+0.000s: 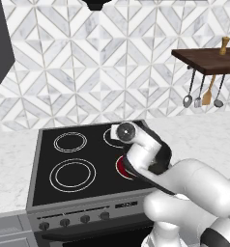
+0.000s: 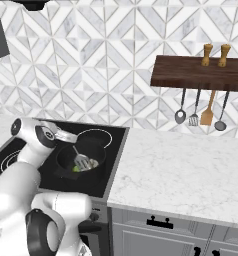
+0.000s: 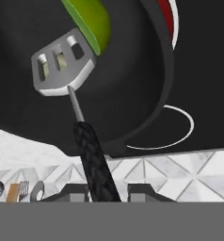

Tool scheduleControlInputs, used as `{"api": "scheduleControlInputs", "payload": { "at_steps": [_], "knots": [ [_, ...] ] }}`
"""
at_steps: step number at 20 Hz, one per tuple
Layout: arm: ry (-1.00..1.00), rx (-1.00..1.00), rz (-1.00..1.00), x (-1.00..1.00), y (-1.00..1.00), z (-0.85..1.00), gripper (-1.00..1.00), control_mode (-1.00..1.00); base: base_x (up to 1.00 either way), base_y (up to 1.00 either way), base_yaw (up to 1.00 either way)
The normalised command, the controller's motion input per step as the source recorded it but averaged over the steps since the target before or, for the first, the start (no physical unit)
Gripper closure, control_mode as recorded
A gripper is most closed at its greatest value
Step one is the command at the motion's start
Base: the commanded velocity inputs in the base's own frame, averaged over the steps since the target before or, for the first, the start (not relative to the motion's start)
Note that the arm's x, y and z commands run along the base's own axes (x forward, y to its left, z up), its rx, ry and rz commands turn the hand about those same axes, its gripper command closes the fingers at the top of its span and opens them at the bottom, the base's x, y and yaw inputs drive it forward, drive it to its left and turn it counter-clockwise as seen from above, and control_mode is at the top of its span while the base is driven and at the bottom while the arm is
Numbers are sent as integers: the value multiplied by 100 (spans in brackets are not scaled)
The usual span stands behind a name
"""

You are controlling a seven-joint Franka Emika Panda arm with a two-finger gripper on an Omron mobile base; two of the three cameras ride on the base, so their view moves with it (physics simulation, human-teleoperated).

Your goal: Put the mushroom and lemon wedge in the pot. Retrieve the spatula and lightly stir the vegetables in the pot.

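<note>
The black pot (image 2: pixel 66 159) sits on the stove's front right burner. Inside it the spatula (image 2: pixel 81 161) leans with its slotted silver head (image 3: pixel 62 63) on the pot floor, right beside the yellow-green lemon wedge (image 3: pixel 88 19). A pale bit, the mushroom (image 2: pixel 93 163), lies by the head. The thin black handle runs back between the fingertips of my gripper (image 3: pixel 109 190), which hangs over the pot's left rim (image 2: pixel 71 141). The jaws stand slightly apart around the handle, with a narrow gap at the right fingertip (image 3: pixel 142 190).
The burner under the pot glows red (image 1: pixel 121 166). A wooden shelf (image 2: pixel 196 75) at the back right carries two grinders, with a ladle (image 2: pixel 180 116), a slotted turner (image 2: pixel 193 120) and an orange utensil (image 2: pixel 207 116) hanging below. Marble counter (image 2: pixel 181 170) lies to the right of the stove.
</note>
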Motion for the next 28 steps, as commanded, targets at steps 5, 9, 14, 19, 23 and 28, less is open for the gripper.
{"api": "scheduleControlInputs", "payload": {
  "at_steps": [5,9,14,19,23,28],
  "knots": [
    [-6,22,4,0,18,0,100,-100,0,0,0],
    [-6,24,4,13,15,0,100,-100,0,0,0],
    [-9,24,5,29,11,0,100,-100,0,0,0],
    [-16,19,2,14,6,-6,100,-100,0,0,0],
    [-19,-1,-8,-8,0,-27,100,-100,0,0,0],
    [16,-6,-19,-6,-34,2,100,-100,0,0,0]
  ]
}}
